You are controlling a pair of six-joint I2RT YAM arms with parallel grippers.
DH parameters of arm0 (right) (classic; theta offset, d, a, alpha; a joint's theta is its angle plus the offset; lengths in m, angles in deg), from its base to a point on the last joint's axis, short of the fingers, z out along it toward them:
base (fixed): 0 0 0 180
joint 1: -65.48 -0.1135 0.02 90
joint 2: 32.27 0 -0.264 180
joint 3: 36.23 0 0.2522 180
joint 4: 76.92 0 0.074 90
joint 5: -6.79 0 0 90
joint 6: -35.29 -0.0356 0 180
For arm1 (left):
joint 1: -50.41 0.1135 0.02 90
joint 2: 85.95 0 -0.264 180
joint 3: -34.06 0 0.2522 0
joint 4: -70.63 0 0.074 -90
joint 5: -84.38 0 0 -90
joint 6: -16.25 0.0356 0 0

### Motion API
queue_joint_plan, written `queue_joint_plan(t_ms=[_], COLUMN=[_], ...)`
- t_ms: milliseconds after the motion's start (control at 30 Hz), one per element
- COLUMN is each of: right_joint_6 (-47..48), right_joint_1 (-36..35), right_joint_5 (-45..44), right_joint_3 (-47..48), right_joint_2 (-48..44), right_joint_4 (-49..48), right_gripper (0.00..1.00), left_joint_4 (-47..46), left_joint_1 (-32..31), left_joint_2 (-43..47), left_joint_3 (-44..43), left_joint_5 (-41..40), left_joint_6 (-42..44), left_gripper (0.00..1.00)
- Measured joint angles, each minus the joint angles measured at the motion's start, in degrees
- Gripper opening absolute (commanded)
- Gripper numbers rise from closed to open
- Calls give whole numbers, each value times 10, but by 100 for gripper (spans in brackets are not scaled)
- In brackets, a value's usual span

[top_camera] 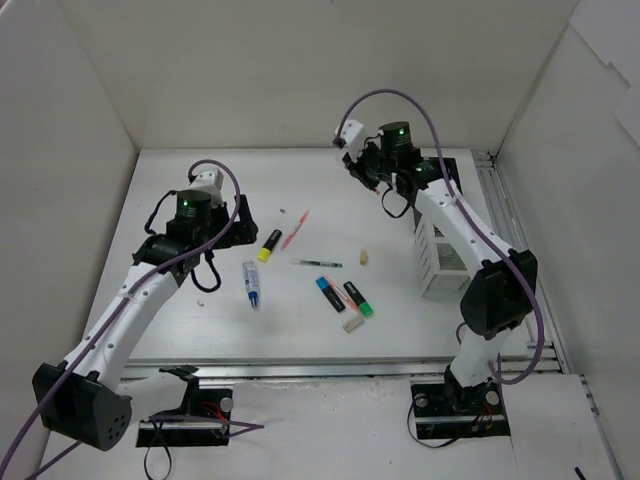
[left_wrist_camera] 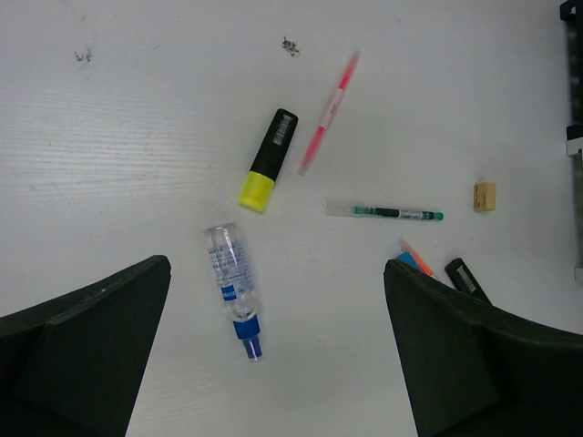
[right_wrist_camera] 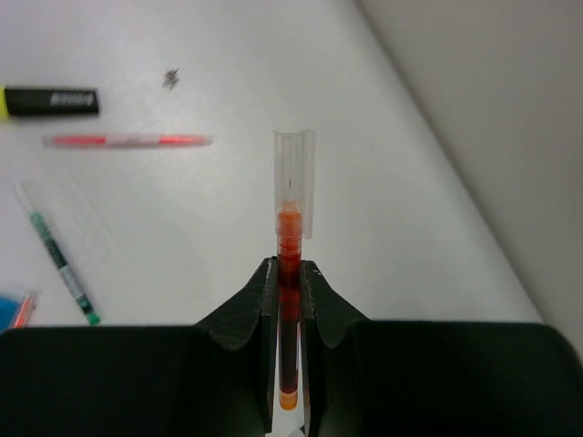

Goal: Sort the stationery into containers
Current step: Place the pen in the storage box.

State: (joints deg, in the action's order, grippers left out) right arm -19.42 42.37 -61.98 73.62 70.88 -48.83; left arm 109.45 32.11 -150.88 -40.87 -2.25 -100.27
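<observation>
My right gripper point(right_wrist_camera: 290, 270) is shut on a thin red pen point(right_wrist_camera: 292, 196) with a clear cap, held above the table's far side; in the top view it point(top_camera: 362, 168) is well to the left of and behind the white slatted box point(top_camera: 438, 262). My left gripper point(left_wrist_camera: 278, 273) is open and empty above a white-blue tube point(left_wrist_camera: 233, 280). On the table lie a yellow highlighter point(top_camera: 270, 245), another red pen point(top_camera: 295, 230), a green-ink pen point(top_camera: 317, 263), blue point(top_camera: 330, 293) and green point(top_camera: 358, 299) highlighters, and beige erasers point(top_camera: 365, 257) point(top_camera: 352, 323). The black box is mostly hidden behind the right arm.
White walls close in the table on the left, back and right. The white box stands at the right edge under the right arm. A dark container edge point(left_wrist_camera: 574, 137) shows at the right of the left wrist view. Small specks point(top_camera: 200, 300) lie on the table.
</observation>
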Motion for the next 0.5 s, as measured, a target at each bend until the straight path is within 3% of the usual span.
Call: queue_joint_plan(t_ms=[233, 500], right_joint_6=[-135, -237], right_joint_1=[106, 228], right_joint_5=[-27, -57], right_joint_3=[-48, -63], right_joint_2=[-22, 54], right_joint_4=[-193, -350], right_gripper=[0, 0], left_joint_4=[-6, -25], left_joint_1=[1, 24], left_joint_2=[-82, -157], left_joint_3=[-81, -135], left_joint_5=[7, 33], left_joint_6=[49, 91], left_gripper=[99, 99])
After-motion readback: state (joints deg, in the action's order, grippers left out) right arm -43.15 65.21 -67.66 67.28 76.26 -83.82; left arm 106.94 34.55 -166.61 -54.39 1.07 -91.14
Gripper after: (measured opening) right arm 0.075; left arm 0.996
